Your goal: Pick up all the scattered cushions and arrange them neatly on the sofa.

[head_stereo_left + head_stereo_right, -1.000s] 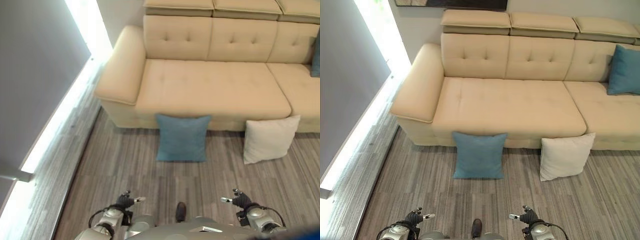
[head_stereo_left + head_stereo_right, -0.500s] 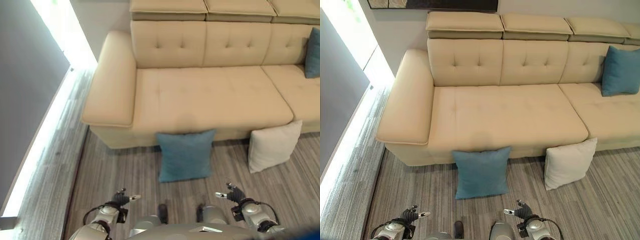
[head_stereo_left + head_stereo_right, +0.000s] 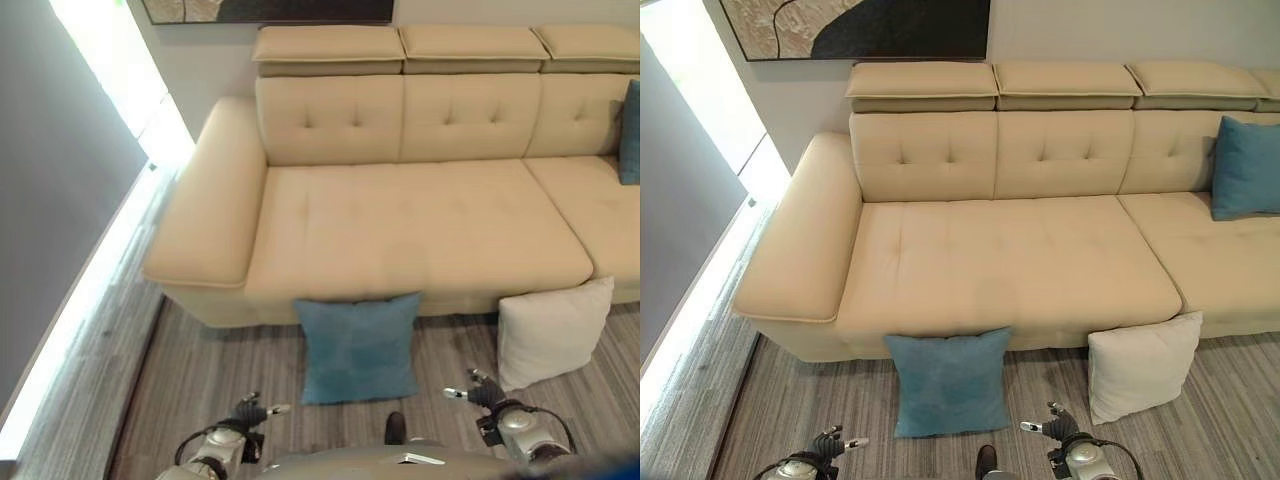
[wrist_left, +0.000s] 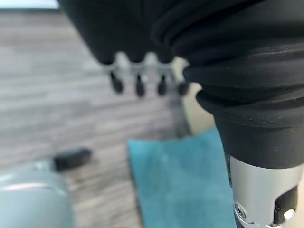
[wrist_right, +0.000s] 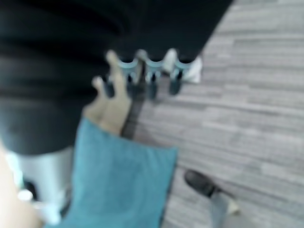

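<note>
You are at the approach step: nothing is picked up yet. Two cushions stand on the floor, leaning against the front of the sofa [image 3: 1020,260]. The blue cushion [image 3: 948,382] is just ahead of you, slightly to your left of centre; the white cushion [image 3: 1140,365] is off to your right, near the gap where the sofa's next section begins. A third, also blue [image 3: 1245,166], already rests against the backrest at the far right.

Your left hand [image 3: 252,412] hangs low with relaxed, straight fingers [image 4: 137,85] holding nothing; its wrist view looks down on the blue cushion. Your right hand [image 3: 478,392] is likewise low and empty, fingers [image 5: 151,78] loosely extended, near the lower left corner of the white cushion but not touching it.

The next move, I judge, is to reach forward and down to the blue cushion, since it is between both hands. It is wide and soft, so take it by both side edges, one hand each, then lift it clear of the seat front and set it upright against the backrest. The white one follows.
</note>
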Robot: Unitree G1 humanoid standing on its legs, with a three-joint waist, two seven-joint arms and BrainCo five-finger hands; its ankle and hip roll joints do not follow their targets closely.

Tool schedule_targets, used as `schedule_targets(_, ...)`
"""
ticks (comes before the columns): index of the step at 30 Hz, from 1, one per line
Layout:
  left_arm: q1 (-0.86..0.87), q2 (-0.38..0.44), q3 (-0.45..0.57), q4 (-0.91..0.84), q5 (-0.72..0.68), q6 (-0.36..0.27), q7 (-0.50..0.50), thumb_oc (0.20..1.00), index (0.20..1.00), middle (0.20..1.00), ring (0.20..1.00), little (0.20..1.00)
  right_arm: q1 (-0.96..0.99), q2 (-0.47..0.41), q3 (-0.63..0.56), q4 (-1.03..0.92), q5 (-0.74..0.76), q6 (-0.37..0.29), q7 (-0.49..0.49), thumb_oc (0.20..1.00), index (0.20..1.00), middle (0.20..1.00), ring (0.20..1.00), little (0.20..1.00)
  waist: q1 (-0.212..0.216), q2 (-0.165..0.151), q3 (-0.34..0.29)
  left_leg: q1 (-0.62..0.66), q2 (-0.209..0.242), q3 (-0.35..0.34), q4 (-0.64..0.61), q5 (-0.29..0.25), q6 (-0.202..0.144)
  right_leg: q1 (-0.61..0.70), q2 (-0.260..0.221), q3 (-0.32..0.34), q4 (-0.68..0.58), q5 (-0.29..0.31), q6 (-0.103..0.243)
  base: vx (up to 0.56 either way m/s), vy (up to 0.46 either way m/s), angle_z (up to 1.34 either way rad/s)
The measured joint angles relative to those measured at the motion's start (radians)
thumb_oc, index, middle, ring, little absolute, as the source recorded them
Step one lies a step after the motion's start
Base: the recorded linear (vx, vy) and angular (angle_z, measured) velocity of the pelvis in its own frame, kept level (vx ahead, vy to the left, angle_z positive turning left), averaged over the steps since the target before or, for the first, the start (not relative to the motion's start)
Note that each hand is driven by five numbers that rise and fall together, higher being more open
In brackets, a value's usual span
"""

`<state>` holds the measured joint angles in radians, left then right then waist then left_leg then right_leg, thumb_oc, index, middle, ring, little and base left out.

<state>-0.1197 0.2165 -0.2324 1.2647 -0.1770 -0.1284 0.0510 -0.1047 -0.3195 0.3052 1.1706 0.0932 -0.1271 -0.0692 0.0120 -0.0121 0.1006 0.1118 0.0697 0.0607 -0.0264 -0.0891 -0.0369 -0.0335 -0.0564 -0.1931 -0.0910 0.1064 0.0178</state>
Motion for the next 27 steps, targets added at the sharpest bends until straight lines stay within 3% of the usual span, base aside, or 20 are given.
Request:
schedule_targets(1, -0.019, 0.001, -0.001, -0.012, -0.002, -0.001, 0.004, 1.000, 1.000, 1.000, 1.000, 1.000, -0.010, 0.000, 0.000, -0.007, 0.001, -0.001, -0.012, 1.000, 1.000, 1.000, 1.000, 1.000, 0.000, -0.005, 0.012, -0.039, 0.000, -0.002, 0.016, 0.005, -0.007, -0.031, -0.005, -0.006, 0.002, 0.011, -0.001, -0.44, -0.065, 0.38)
schedule_targets(2, -0.104, 0.014, -0.041, -0.077, -0.042, -0.015, 0.045, 1.000, 1.000, 1.000, 1.000, 1.000, -0.070, -0.008, 0.001, -0.020, 0.004, -0.022, -0.041, 1.000, 1.000, 1.000, 1.000, 1.000, -0.002, -0.024, 0.064, -0.208, -0.023, -0.026, 0.131, 0.004, -0.008, -0.171, -0.038, -0.021, 0.097, 0.000, 0.010, -0.35, -0.047, 0.39)
schedule_targets(3, -0.137, 0.017, -0.051, -0.079, -0.052, -0.023, 0.052, 1.000, 1.000, 1.000, 1.000, 1.000, -0.091, -0.012, 0.002, -0.024, 0.006, -0.027, -0.048, 1.000, 1.000, 1.000, 1.000, 1.000, -0.004, -0.026, 0.084, -0.242, -0.029, -0.028, 0.152, 0.004, -0.008, -0.203, -0.046, -0.024, 0.117, -0.003, 0.014, -0.30, -0.028, 0.52)
schedule_targets(4, -0.253, 0.035, -0.081, -0.089, -0.081, -0.041, 0.071, 1.000, 1.000, 1.000, 1.000, 1.000, -0.187, -0.022, -0.004, -0.024, 0.025, -0.027, -0.063, 1.000, 1.000, 1.000, 1.000, 1.000, -0.005, -0.035, 0.178, -0.339, -0.045, -0.031, 0.185, 0.014, -0.003, -0.306, -0.066, -0.027, 0.168, 0.005, 0.004, -0.26, -0.010, 0.30)
schedule_targets(5, -0.321, 0.044, -0.085, -0.096, -0.107, -0.042, 0.088, 1.000, 1.000, 1.000, 1.000, 1.000, -0.236, -0.020, 0.001, -0.027, 0.041, -0.030, -0.072, 1.000, 1.000, 1.000, 1.000, 1.000, -0.016, -0.045, 0.230, -0.381, -0.055, -0.032, 0.197, 0.028, -0.003, -0.350, -0.077, -0.023, 0.184, 0.017, 0.004, -0.23, 0.013, 0.26)
schedule_targets(7, -0.467, 0.083, -0.117, -0.124, -0.155, -0.057, 0.123, 1.000, 1.000, 1.000, 1.000, 1.000, -0.389, -0.037, 0.004, -0.074, 0.066, -0.043, -0.112, 1.000, 1.000, 1.000, 1.000, 1.000, -0.042, -0.052, 0.321, -0.571, -0.050, -0.023, 0.283, 0.029, 0.016, -0.508, -0.090, -0.006, 0.200, 0.028, 0.032, -0.19, 0.049, 0.00)
schedule_targets(8, -0.564, 0.108, -0.123, -0.150, -0.179, -0.072, 0.146, 1.000, 1.000, 1.000, 1.000, 1.000, -0.493, -0.056, -0.002, -0.086, 0.092, -0.043, -0.141, 1.000, 1.000, 1.000, 1.000, 1.000, -0.059, -0.050, 0.358, -0.702, -0.044, -0.017, 0.328, 0.037, 0.021, -0.656, -0.100, -0.003, 0.343, 0.001, 0.028, -0.15, 0.083, 0.02)
schedule_targets(9, -0.617, 0.113, -0.126, -0.142, -0.206, -0.080, 0.166, 1.000, 1.000, 1.000, 1.000, 1.000, -0.545, -0.059, -0.001, -0.092, 0.107, -0.044, -0.164, 1.000, 1.000, 1.000, 1.000, 1.000, -0.070, -0.060, 0.363, -0.770, -0.056, -0.010, 0.362, 0.031, 0.008, -0.722, -0.097, 0.018, 0.349, -0.008, 0.007, -0.09, 0.064, -0.01)
schedule_targets(12, -0.718, 0.127, -0.130, -0.143, -0.246, -0.085, 0.213, 1.000, 1.000, 1.000, 1.000, 1.000, -0.667, -0.095, 0.020, -0.174, 0.118, -0.066, -0.236, 1.000, 1.000, 1.000, 1.000, 1.000, -0.075, -0.058, 0.374, -0.896, -0.039, 0.013, 0.381, 0.044, 0.013, -0.836, -0.086, 0.041, 0.308, 0.036, 0.024, -0.06, 0.045, -0.32)
schedule_targets(14, -0.812, 0.104, -0.160, -0.145, -0.248, -0.103, 0.263, 1.000, 1.000, 1.000, 1.000, 1.000, -0.732, -0.165, 0.042, -0.205, 0.112, -0.087, -0.331, 1.000, 1.000, 1.000, 1.000, 1.000, -0.080, -0.029, 0.393, -0.942, -0.041, 0.014, 0.399, 0.034, 0.008, -0.874, -0.088, 0.046, 0.308, 0.057, -0.008, -0.01, 0.076, -0.05)
schedule_targets(15, -0.894, 0.120, -0.190, -0.161, -0.247, -0.109, 0.294, 1.000, 1.000, 1.000, 1.000, 1.000, -0.785, -0.230, 0.061, -0.205, 0.077, -0.088, -0.377, 1.000, 1.000, 1.000, 1.000, 1.000, -0.075, -0.023, 0.380, -1.038, -0.045, 0.017, 0.422, 0.034, 0.008, -0.963, -0.091, 0.048, 0.316, 0.072, -0.025, 0.03, 0.058, 0.07)
schedule_targets(21, -1.100, 0.185, -0.196, -0.113, -0.244, -0.095, 0.365, 1.000, 1.000, 1.000, 1.000, 1.000, -1.018, -0.261, 0.109, -0.172, 0.078, -0.088, -0.430, 1.000, 1.000, 1.000, 1.000, 1.000, -0.074, -0.021, 0.382, -1.185, -0.054, 0.049, 0.450, 0.031, 0.014, -1.118, -0.095, 0.088, 0.315, 0.099, -0.042, 0.02, 0.032, -0.08)
schedule_targets(27, -1.178, 0.218, -0.191, -0.113, -0.285, -0.096, 0.392, 1.000, 1.000, 1.000, 1.000, 1.000, -1.089, -0.303, 0.132, -0.154, 0.080, -0.088, -0.446, 1.000, 1.000, 1.000, 1.000, 1.000, -0.062, -0.020, 0.376, -1.254, -0.053, 0.052, 0.451, 0.030, 0.015, -1.188, -0.091, 0.095, 0.316, 0.101, -0.040, 0.00, 0.002, -0.01)
